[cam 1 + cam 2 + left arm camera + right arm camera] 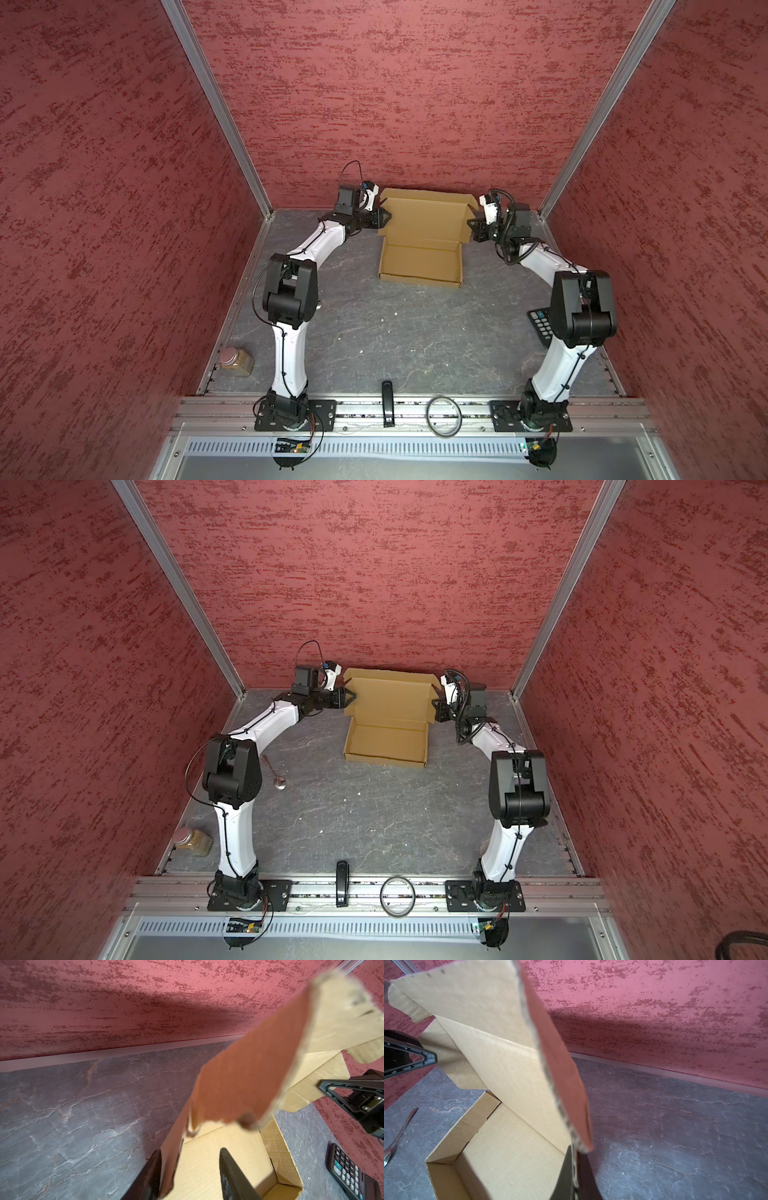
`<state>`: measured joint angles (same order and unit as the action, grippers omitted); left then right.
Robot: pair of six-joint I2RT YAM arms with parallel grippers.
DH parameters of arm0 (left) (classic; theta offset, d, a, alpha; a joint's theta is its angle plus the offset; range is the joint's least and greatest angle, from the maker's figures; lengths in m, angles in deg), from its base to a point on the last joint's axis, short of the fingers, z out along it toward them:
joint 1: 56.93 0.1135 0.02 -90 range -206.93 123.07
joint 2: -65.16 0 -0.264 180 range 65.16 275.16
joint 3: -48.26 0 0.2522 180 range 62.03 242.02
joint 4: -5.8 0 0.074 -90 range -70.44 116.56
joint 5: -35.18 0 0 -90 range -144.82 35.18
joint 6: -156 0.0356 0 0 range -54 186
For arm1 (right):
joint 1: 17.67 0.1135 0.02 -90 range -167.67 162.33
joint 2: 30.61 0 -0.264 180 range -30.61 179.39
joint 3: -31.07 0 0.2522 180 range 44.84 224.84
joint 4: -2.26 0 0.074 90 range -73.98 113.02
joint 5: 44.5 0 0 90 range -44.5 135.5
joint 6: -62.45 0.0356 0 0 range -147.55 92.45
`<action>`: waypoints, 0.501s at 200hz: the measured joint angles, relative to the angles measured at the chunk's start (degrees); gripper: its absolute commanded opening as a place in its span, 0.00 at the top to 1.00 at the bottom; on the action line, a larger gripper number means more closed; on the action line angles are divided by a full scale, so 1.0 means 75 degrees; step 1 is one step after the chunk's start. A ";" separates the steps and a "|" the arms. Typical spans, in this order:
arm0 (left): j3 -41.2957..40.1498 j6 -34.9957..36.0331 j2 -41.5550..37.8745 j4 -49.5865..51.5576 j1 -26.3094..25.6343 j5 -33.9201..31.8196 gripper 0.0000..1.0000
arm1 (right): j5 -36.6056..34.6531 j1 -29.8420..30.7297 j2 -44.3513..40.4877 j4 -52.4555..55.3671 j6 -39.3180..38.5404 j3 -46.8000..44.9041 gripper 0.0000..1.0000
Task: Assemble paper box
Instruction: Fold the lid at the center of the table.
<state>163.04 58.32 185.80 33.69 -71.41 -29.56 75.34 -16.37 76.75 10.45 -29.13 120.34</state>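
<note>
Right wrist: we judge the paper box (500, 1076) light and stiff; right gripper (575, 1159) clamps its flap edge, left gripper (189, 1153) stands released.

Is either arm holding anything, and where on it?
Right gripper, jaws shut, pinches the paper box by the raised lid's side edge. Left gripper straddles the opposite edge, jaws open.

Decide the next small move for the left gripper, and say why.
Probably close the left gripper on the lid edge: its jaws stand open astride that edge, while the right gripper is shut on the opposite edge. Both could then fold the upright lid onto the tray.
</note>
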 measured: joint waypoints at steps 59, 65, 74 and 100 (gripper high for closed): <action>-0.0128 -0.0020 -0.0172 -0.0006 -0.0003 -0.0210 0.73 | -0.0085 0.0067 -0.0003 0.0245 -0.0143 0.0000 0.99; -0.0128 -0.0038 -0.0175 -0.0006 -0.0006 -0.0219 0.76 | -0.0099 0.0079 -0.0003 0.0262 -0.0146 0.0000 0.99; -0.0128 -0.0076 -0.0181 -0.0006 -0.0015 -0.0239 0.77 | -0.0137 0.0105 -0.0003 0.0277 -0.0172 0.0000 0.98; -0.0216 -0.0143 -0.0216 -0.0044 -0.0076 -0.0326 0.81 | -0.0326 0.0219 -0.0061 0.0364 -0.0262 0.0000 0.98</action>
<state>161.42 57.25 184.18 33.36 -71.98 -32.01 72.89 -14.73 76.29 13.19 -31.10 120.34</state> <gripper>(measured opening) 0.197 0.048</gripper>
